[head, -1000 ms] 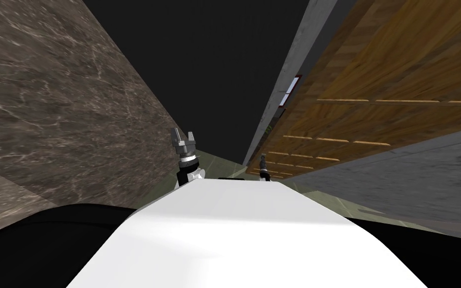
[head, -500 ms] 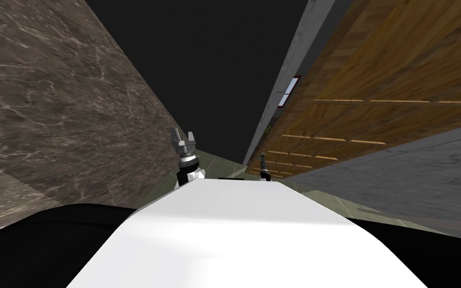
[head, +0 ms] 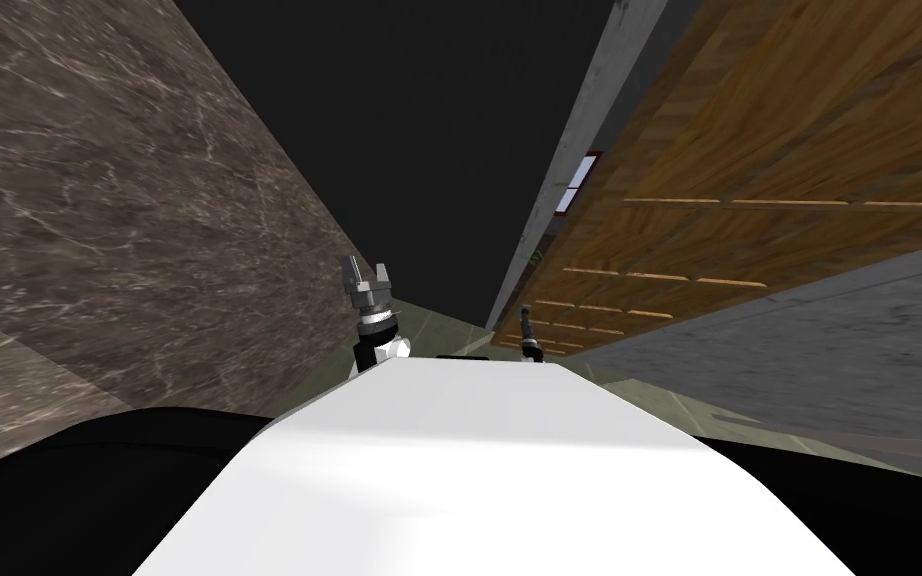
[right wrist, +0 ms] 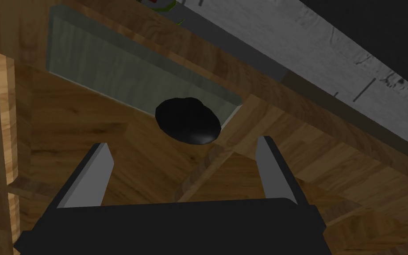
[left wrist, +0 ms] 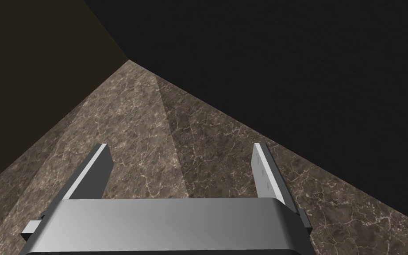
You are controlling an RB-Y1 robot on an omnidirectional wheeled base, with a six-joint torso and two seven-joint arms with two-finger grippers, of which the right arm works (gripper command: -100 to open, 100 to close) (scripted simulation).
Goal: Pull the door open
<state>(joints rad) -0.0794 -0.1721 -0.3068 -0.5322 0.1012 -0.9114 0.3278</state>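
**Right end effector open, lined up on door knob**

Holding right end effector (right wrist: 184,144) wide open, with nothing between the fingers (right wrist: 90,177). Pointing it straight at the wooden door (right wrist: 66,119), close in. Seeing the black round knob (right wrist: 188,120) just ahead of the fingertips, roughly centred on the gap and apart from both blades. Seeing a grey-green panel (right wrist: 110,71) on the door face beyond the knob, with the knob overlapping its near edge. Picking up a pale grey wall strip (right wrist: 331,48) past the door's far edge, then black area beyond it.

From the head: seeing the right end effector (head: 525,318) small and edge-on, right up against the door (head: 749,180), which is spreading out to the right of it. Noting thin lighter bars (head: 679,283) crossing the door face. Noting a grey frame post (head: 589,130) running along the door edge ahead of the end effector.

Holding left end effector (left wrist: 180,146) wide open too, gripping nothing, facing a brown veined marble wall (left wrist: 145,115). From the head: seeing the left end effector (head: 367,273) raised with its fingers pointing up, the marble wall (head: 129,200) just to its left, well apart from the door. Seeing black area (head: 429,120) ahead, between the two end effectors.
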